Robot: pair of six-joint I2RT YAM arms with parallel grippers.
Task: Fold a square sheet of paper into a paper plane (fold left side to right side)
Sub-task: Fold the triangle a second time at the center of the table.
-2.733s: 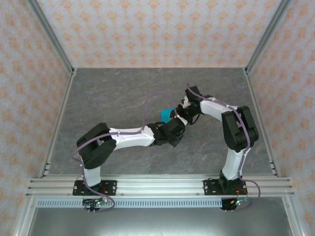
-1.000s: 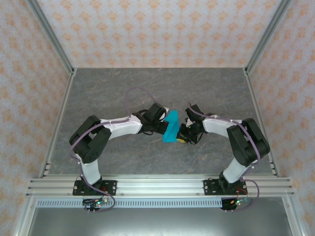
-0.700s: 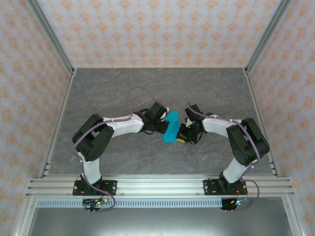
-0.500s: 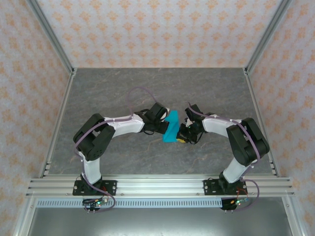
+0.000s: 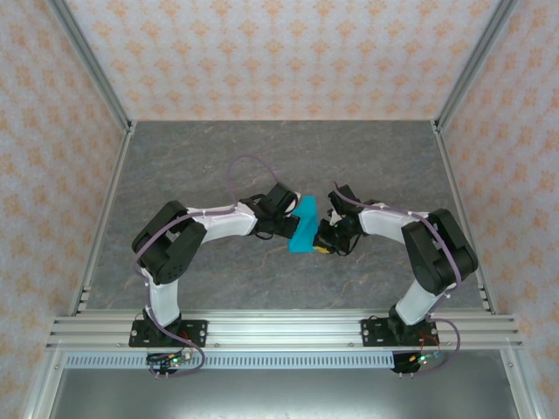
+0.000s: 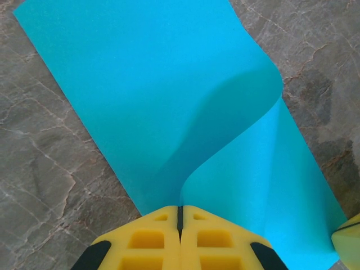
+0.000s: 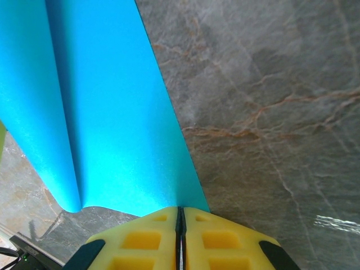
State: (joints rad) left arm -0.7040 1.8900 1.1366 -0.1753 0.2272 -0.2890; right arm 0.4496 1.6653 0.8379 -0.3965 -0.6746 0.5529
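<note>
Moved: left arm swung back leftward | square sheet of paper (image 5: 305,225): tabletop (image 5: 218,157) centre, curled over, uncreased | left gripper (image 6: 180,216), right gripper (image 7: 180,216): jaws together, each pinching a sheet edge | left-to-right fold looks unfinished

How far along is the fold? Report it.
Done: the sheet is bent over in a loose curl, no crease pressed. In hand: the left gripper and right gripper are both shut on its edges. Left: flattening the fold, then every plane fold.

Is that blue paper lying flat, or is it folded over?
Bent over but not creased: the square sheet of paper curls loosely over its lower layer, its edge pinched in the left gripper.
</note>
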